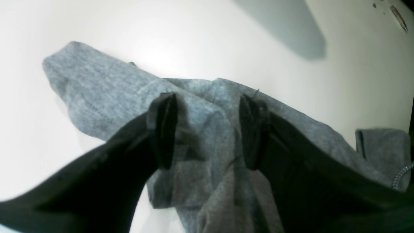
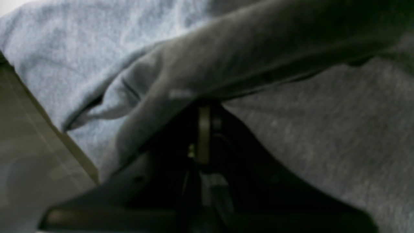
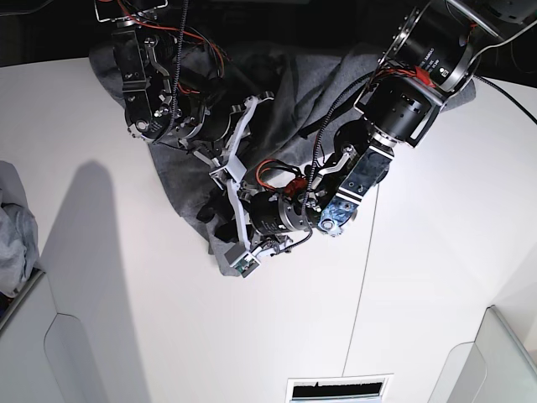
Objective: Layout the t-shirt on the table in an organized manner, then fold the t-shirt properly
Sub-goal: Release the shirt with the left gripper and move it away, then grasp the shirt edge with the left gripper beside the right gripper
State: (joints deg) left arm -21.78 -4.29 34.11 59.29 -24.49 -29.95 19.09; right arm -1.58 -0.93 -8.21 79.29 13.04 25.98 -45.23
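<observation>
Heather-grey cotton, one item: the t-shirt (image 3: pixel 180 180), crumpled and unfolded, lay across the far middle part of the white table (image 3: pixel 436 277), mostly under both arms, its near edge drooping toward the table's middle.

Left gripper (image 1: pixel 207 129): jaws stood partly open, straddling a raised ridge of shirt cloth. Fabric lay between and just beyond the fingertips (image 1: pixel 163 129), but neither pad was seen pressing it; nothing was held. Judged poised to pinch that ridge for spreading the shirt.

Right gripper (image 2: pixel 203 110): jaws closed tight, a dark fold of the shirt draped right over the tips. Whether cloth was pinched between them could not be told, the view being blurred. Judged placed to anchor or lift that side while the other arm took hold.

Layout not yet begun; folding remained.
</observation>
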